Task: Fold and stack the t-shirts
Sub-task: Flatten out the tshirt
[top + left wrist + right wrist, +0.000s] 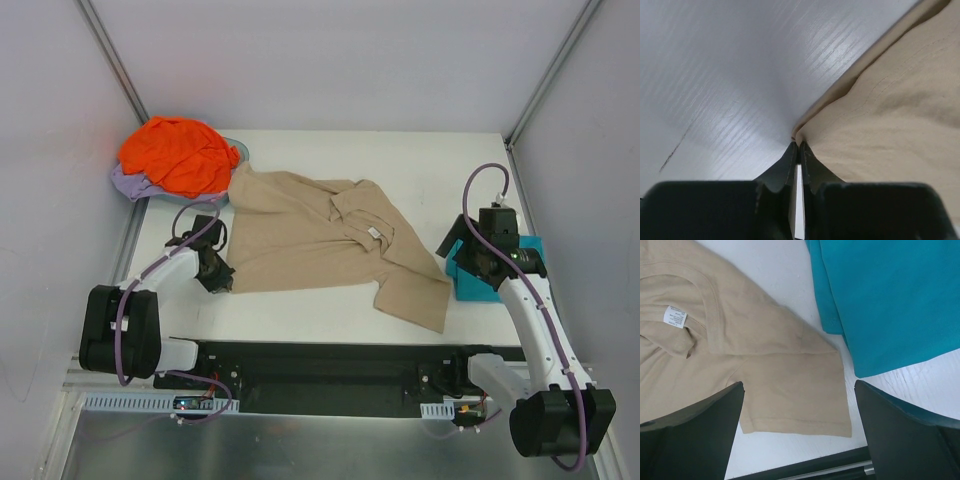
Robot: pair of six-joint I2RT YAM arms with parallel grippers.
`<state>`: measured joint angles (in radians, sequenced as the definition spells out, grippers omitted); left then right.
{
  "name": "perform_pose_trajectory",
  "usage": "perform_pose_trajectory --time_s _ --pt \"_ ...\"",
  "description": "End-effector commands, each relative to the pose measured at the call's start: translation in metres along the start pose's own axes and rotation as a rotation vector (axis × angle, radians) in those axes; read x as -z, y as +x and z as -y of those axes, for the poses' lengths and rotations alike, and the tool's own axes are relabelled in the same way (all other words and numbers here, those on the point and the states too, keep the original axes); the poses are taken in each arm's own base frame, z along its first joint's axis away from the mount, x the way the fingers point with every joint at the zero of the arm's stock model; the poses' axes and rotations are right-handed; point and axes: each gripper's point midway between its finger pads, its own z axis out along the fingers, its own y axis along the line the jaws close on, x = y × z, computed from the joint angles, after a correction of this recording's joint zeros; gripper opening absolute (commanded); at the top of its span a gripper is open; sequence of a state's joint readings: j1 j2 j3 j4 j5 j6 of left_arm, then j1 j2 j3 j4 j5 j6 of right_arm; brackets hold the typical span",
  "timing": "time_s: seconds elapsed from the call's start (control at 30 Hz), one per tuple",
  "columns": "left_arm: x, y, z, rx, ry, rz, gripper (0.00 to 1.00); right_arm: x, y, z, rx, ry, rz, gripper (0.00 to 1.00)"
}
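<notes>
Your left gripper [799,145] is pinched shut on the 8 o'clock corner of the tan t-shirt [300,235], which lies spread mid-table. Your right gripper [799,390] gapes wide, holding nothing, above the teal t-shirt [890,300] at 3 o'clock. The orange t-shirt [175,155] sits heaped at 10 o'clock.

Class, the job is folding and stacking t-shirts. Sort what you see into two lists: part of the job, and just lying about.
Part of the job: tan shirt, teal shirt, orange shirt, lavender shirt.
Just lying about: basin.
</notes>
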<state>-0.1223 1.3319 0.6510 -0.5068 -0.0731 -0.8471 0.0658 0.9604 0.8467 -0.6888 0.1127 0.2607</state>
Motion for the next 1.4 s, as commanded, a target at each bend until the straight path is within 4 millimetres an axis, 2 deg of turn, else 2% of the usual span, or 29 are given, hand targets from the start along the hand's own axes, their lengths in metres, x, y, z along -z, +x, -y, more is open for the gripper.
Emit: perform_pose_trajectory --time_s 0.0,0.1,0.2,0.3,0.4,0.53,0.57,0.6,0.7,0.8,0.87,1.03,1.33,1.37 --pt "-0.015 0.022 -0.011 -0.010 -0.021 -0.082 0.00 0.002 0.004 0.008 0.007 0.031 -0.010 0.97" --pt "-0.010 0.017 -0.008 -0.022 0.007 -0.053 0.00 0.003 0.016 0.009 0.014 0.022 -0.060 0.97" --pt "-0.001 0.010 -0.005 -0.031 0.042 -0.006 0.00 0.005 0.043 0.007 0.030 -0.017 -0.171 0.97" --pt "0.007 0.004 -0.001 -0.040 0.079 0.035 0.00 0.008 0.082 0.006 0.047 -0.071 -0.328 0.97" --pt "0.011 -0.004 -0.004 -0.047 0.071 0.086 0.00 0.004 0.113 0.019 0.027 -0.036 -0.414 0.97" --pt "0.012 -0.005 -0.004 -0.052 0.073 0.093 0.00 0.000 0.140 0.031 0.011 0.023 -0.506 0.98" --pt "0.012 -0.005 -0.003 -0.051 0.073 0.093 0.00 -0.001 0.143 0.033 0.014 0.035 -0.512 1.00" --pt "0.012 -0.005 -0.003 -0.051 0.073 0.093 0.00 -0.002 0.145 0.035 0.021 0.058 -0.508 0.95" --pt "0.011 -0.006 -0.005 -0.061 0.065 0.098 0.00 -0.004 0.150 0.040 0.062 0.125 -0.506 0.92" --pt "0.009 -0.005 -0.009 -0.075 0.051 0.099 0.00 -0.010 0.146 0.049 0.078 0.209 -0.479 0.88" --pt "0.007 -0.003 -0.012 -0.073 0.045 0.096 0.00 -0.015 0.147 0.049 0.066 0.227 -0.485 0.80" --pt "0.008 -0.005 -0.014 -0.083 0.041 0.107 0.00 -0.027 0.150 0.054 0.065 0.291 -0.510 0.70" --pt "0.012 -0.008 -0.008 -0.084 0.066 0.114 0.00 -0.037 0.161 0.045 0.051 0.254 -0.564 0.47" --pt "0.013 -0.008 -0.007 -0.084 0.068 0.114 0.00 -0.037 0.162 0.045 0.050 0.251 -0.566 0.41"
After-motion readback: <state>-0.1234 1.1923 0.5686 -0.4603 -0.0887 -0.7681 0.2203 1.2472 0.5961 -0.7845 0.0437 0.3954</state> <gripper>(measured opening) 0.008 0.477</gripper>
